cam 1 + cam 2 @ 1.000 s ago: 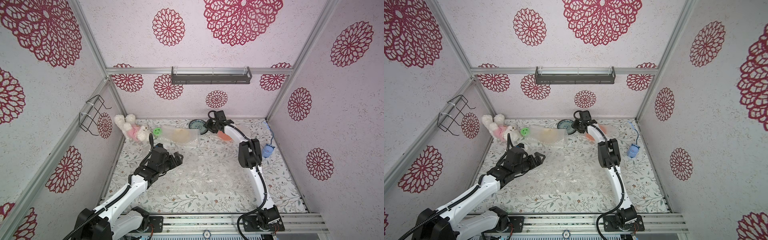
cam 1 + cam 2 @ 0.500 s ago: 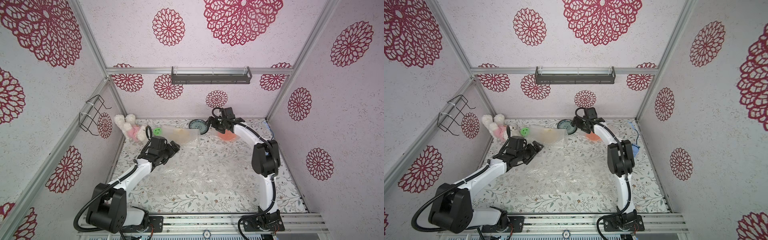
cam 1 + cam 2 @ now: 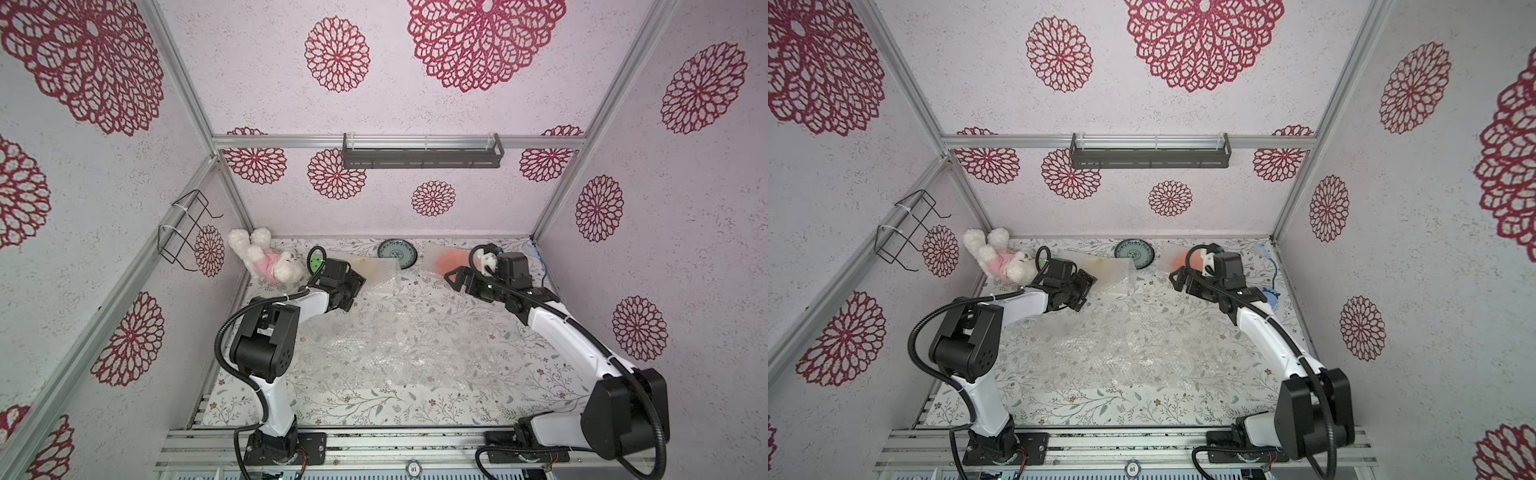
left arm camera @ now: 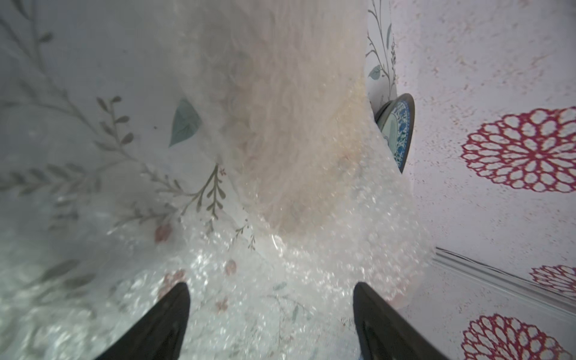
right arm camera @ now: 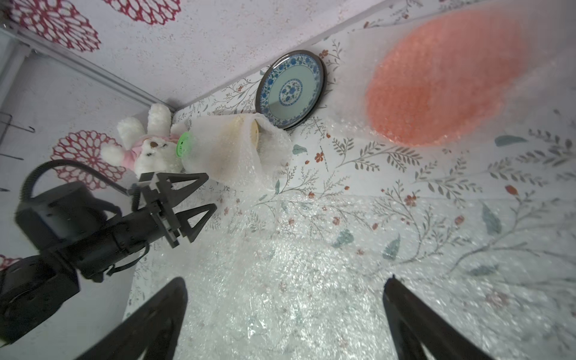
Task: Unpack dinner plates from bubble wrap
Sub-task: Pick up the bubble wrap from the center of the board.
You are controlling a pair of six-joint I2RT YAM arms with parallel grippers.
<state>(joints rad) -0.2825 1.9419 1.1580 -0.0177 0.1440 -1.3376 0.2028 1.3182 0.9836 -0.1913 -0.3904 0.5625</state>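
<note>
Progress partial: blue-green plate [image 3: 397, 254] bare at surface's back edge, loose bubble wrap [image 3: 399, 345] mid-surface. Still wrapped: cream plate [image 5: 233, 146] back-left, orange plate [image 5: 442, 78] back-right; black plate unseen. Spread, empty jaws on left gripper [image 5: 209, 191] beside cream plate and on right gripper [image 3: 457, 280].

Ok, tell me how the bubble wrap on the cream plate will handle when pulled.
Likely floppy: the bubble wrap sags in crumpled folds around the cream plate. Shiny, so possibly slippery. One end gapes, so the plate may slide out.
</note>
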